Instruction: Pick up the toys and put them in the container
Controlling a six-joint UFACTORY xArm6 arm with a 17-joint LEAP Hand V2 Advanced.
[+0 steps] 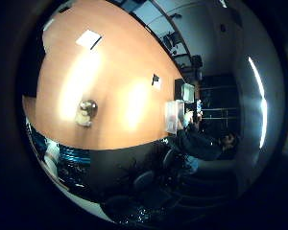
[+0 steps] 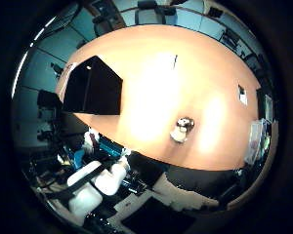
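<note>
A small plush toy, white with a brown and dark head, sits alone on the orange-brown table, near its front edge. The toy also appears in the little finger side view. A black open container stands on the same table toward one end, well apart from the toy. My hand hangs high above the table, so both things look small. White parts of the arm show beyond the table's edge.
A white sheet with a dark item lies near the far end of the table, and a small dark-and-white object lies at its far edge. A clear plastic bin stands at the table's end. Office chairs ring the table.
</note>
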